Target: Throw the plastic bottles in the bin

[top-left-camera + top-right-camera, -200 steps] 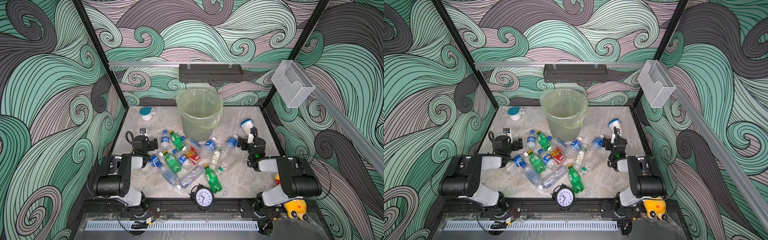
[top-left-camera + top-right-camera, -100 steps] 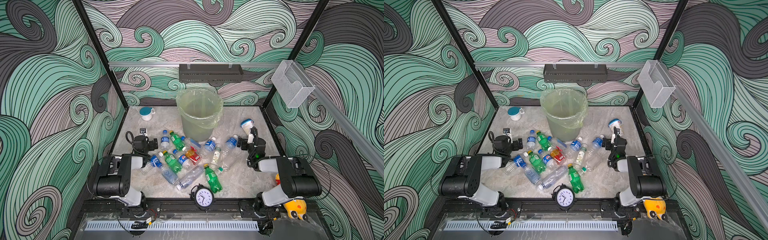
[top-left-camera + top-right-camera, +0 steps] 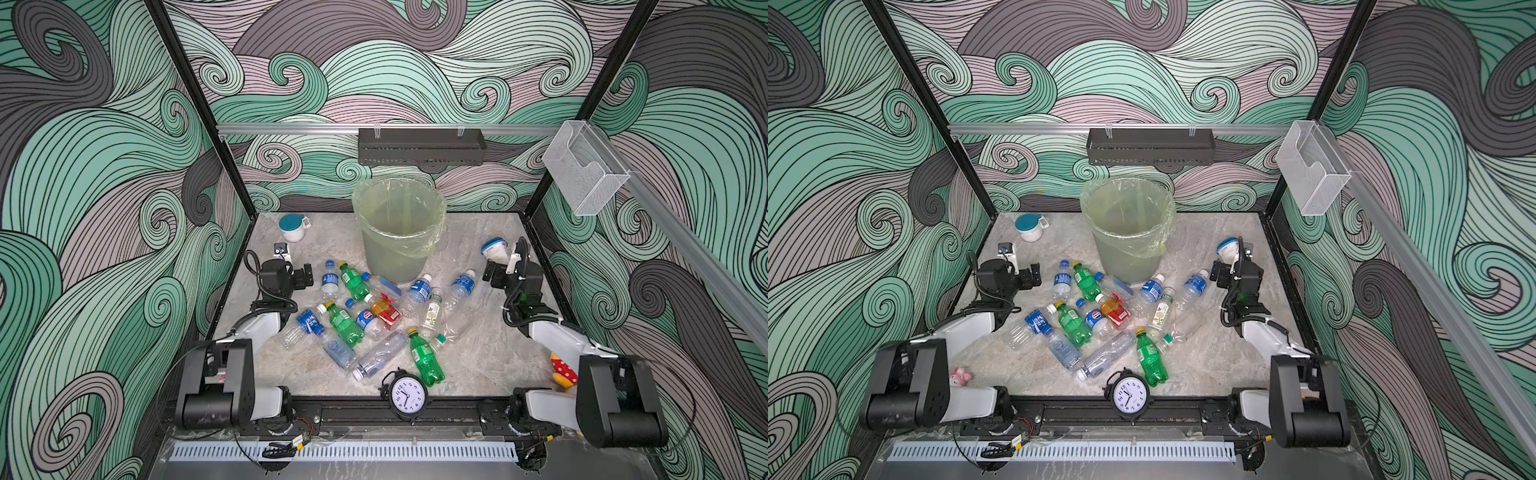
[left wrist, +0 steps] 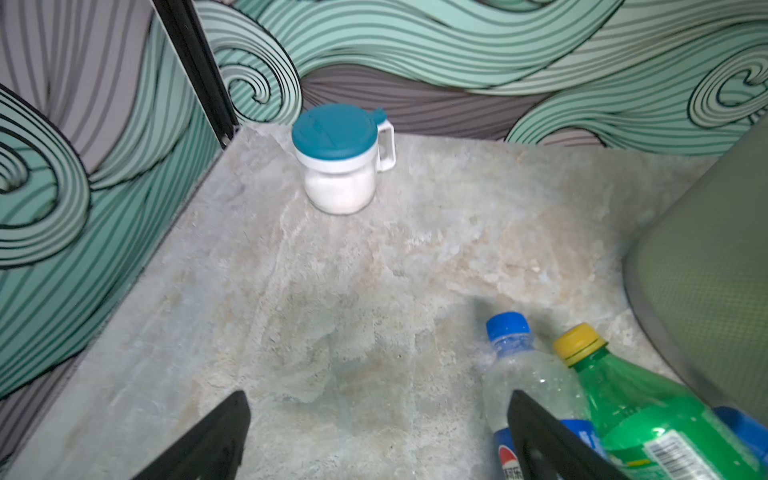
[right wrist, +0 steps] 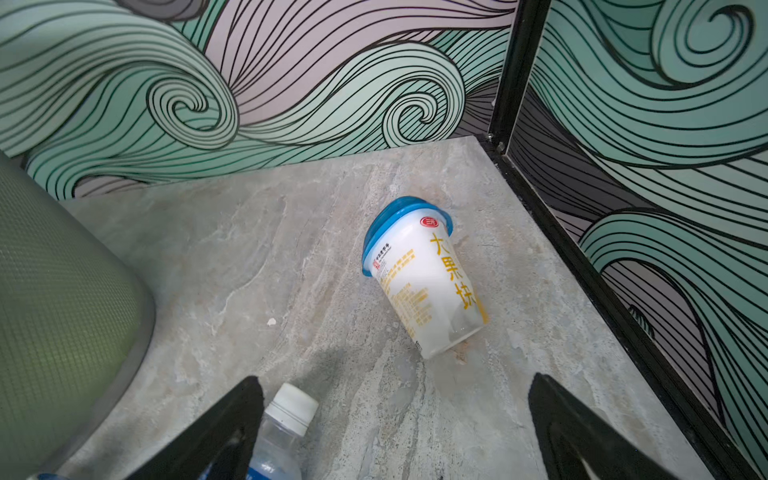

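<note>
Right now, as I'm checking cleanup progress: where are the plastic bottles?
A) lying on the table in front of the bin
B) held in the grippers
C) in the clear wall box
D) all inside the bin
A: the plastic bottles lie scattered on the table in front of the bin, and none shows inside it.

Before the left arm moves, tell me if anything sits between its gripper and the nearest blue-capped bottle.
Nothing visible does. The open left gripper is empty, and the blue-capped bottle lies right next to it. A green bottle lies on that bottle's far side, toward the bin.
</note>
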Controlling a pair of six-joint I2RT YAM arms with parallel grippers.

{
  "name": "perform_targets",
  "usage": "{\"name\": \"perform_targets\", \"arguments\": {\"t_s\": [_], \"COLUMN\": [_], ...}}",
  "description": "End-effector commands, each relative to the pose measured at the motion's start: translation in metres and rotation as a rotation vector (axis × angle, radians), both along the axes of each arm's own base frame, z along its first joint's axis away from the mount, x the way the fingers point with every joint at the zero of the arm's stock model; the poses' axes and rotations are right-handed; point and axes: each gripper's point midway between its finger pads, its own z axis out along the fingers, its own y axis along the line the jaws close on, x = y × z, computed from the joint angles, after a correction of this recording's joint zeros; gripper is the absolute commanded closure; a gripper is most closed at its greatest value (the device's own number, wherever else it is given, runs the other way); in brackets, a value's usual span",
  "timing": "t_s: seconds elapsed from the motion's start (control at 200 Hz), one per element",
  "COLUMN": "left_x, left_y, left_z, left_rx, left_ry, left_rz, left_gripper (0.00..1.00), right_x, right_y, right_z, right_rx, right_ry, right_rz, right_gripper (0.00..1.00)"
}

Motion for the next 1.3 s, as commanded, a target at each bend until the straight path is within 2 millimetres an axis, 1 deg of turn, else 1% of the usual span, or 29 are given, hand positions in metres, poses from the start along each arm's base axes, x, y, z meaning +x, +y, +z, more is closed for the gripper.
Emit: {"name": "perform_targets", "arguments": {"t_s": [0.0,0.065,0.145,0.215,0.265,0.335,0.42,0.505,0.54,0.56,0.61,0.716,0.786,0.896,0.996,1.076,1.181,1.296], "left_x": [-0.016,-0.025,-0.036,-0.047,-0.052,-0.061,-0.07,-0.081,-0.085,-0.088,-0.094,-0.106,-0.11,-0.114,-0.113,-0.112,-0.111,-0.11], "left_y": [0.012,0.017,0.011,0.009,0.006,0.001,-0.01,-0.022,-0.026,-0.029,-0.033,-0.042,-0.046,-0.052,-0.057,-0.057,-0.056,-0.056], "left_z": [0.02,0.033,0.044,0.052,0.059,0.065,0.069,0.069,0.069,0.069,0.068,0.07,0.069,0.066,0.063,0.061,0.063,0.064], "left_rx": [-0.051,-0.106,-0.16,-0.165,-0.162,-0.154,-0.157,-0.184,-0.189,-0.19,-0.184,-0.158,-0.144,-0.142,-0.15,-0.151,-0.138,-0.126], "left_ry": [0.032,0.031,0.063,0.105,0.125,0.161,0.198,0.248,0.271,0.282,0.308,0.344,0.355,0.37,0.38,0.392,0.387,0.382], "left_rz": [0.116,0.177,0.185,0.188,0.172,0.141,0.072,0.012,-0.012,-0.027,-0.062,-0.14,-0.174,-0.223,-0.249,-0.254,-0.257,-0.261], "left_gripper": [0.01,0.01,0.01,0.01,0.01,0.01,0.02,0.01,0.01,0.01,0.01,0.01,0.01,0.01,0.01,0.01,0.01,0.01], "right_x": [-0.029,-0.039,-0.049,-0.061,-0.066,-0.07,-0.072,-0.069,-0.07,-0.069,-0.069,-0.068,-0.064,-0.054,-0.044,-0.037,-0.028,-0.018], "right_y": [-0.003,0.004,0.017,0.026,0.033,0.042,0.052,0.062,0.064,0.067,0.072,0.083,0.089,0.099,0.104,0.108,0.114,0.119], "right_z": [-0.015,-0.007,-0.003,-0.009,-0.011,-0.015,-0.02,-0.028,-0.034,-0.038,-0.046,-0.061,-0.066,-0.071,-0.081,-0.09,-0.101,-0.111], "right_rx": [0.039,0.062,0.108,0.141,0.162,0.199,0.245,0.276,0.284,0.29,0.301,0.343,0.369,0.413,0.433,0.455,0.474,0.488], "right_ry": [0.187,0.232,0.307,0.405,0.448,0.494,0.535,0.574,0.606,0.625,0.664,0.717,0.718,0.701,0.701,0.718,0.73,0.753], "right_rz": [-0.071,-0.062,-0.03,-0.015,-0.001,0.024,0.047,0.079,0.085,0.093,0.111,0.137,0.139,0.15,0.147,0.142,0.139,0.13], "right_gripper": [0.0,0.01,0.0,0.01,0.01,0.02,0.03,0.04,0.03,0.01,0.0,0.02,0.04,0.08,0.09,0.11,0.12,0.17]}}
